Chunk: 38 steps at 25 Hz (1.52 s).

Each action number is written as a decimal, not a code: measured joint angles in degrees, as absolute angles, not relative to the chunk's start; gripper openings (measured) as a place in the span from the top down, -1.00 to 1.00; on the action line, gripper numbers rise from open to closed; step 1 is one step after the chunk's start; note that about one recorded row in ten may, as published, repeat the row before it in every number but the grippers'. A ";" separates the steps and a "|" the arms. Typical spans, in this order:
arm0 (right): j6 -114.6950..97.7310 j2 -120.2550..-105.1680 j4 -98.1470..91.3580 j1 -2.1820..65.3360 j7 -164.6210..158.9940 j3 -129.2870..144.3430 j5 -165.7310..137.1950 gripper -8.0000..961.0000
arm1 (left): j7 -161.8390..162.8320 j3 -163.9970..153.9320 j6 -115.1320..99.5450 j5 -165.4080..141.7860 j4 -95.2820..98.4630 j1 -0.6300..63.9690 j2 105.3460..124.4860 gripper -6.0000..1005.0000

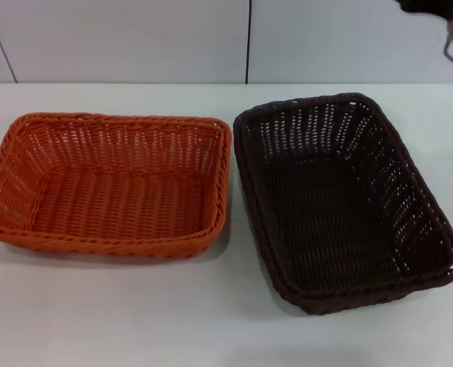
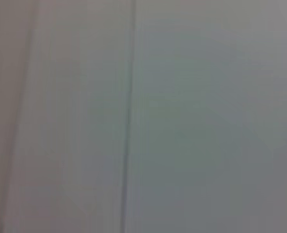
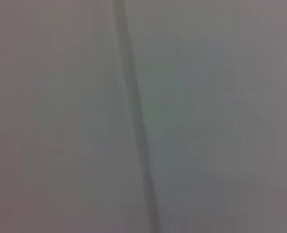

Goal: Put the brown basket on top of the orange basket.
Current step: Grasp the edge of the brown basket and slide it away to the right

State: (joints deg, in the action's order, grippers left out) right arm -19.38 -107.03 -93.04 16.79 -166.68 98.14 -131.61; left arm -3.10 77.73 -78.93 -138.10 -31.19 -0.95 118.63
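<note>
The orange basket sits on the white table on the left in the head view, upright and empty. The brown basket sits beside it on the right, upright and empty, turned slightly, with a narrow gap between the two rims. My right gripper shows only as a dark part with a grey cable loop at the top right corner, raised and far behind the brown basket. My left gripper is out of view. Both wrist views show only a plain grey wall with a seam, no basket.
The white table runs across the whole head view, with bare surface in front of the baskets. A pale wall with a dark vertical seam stands behind the table.
</note>
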 joint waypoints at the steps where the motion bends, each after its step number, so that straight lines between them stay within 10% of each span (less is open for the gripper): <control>1: -19.38 -107.03 -93.04 16.79 -166.68 98.14 -131.61 -0.28 | -3.10 77.73 -78.92 -138.10 -31.19 -0.95 118.63 -0.53; 7: -72.14 -116.50 -101.76 27.08 -150.11 74.82 -131.35 -0.27 | 1.82 77.68 -79.77 -133.02 -20.12 2.15 118.66 -0.53; 10: -94.25 -118.37 -100.43 33.27 -142.94 69.18 -131.32 -0.27 | 2.15 77.83 -78.68 -132.90 -18.63 3.14 118.65 -0.53; 38: -110.53 -118.47 -85.08 39.47 -136.16 80.52 -142.38 -0.27 | 2.59 76.90 -76.66 -132.75 -18.39 4.04 118.74 -0.53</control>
